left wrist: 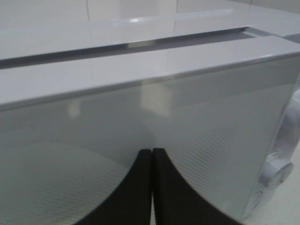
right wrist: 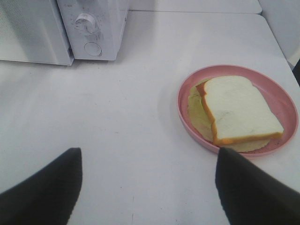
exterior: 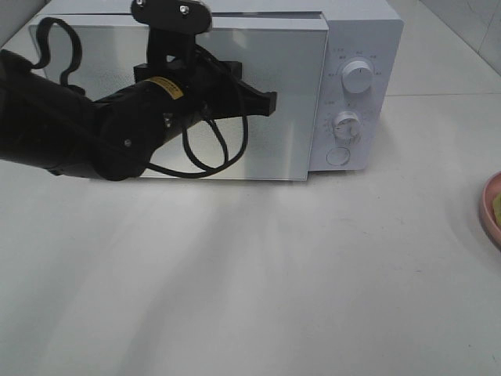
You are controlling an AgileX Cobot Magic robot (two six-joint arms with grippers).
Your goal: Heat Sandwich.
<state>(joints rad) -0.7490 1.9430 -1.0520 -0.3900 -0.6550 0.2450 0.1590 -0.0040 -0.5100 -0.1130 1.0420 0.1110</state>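
Observation:
The sandwich, white bread over pale green lettuce, lies on a round pink plate on the table. Only the plate's rim shows at the right edge of the high view. My right gripper hovers open over the table short of the plate, its black fingers wide apart and empty. My left gripper is shut with nothing in it, raised in front of the white microwave's slightly open door. Its two fingertips press together close to the door.
The microwave has two knobs and a round button on its right panel. The left arm and its looping cable cover much of the door. The white table stretches in front of the microwave.

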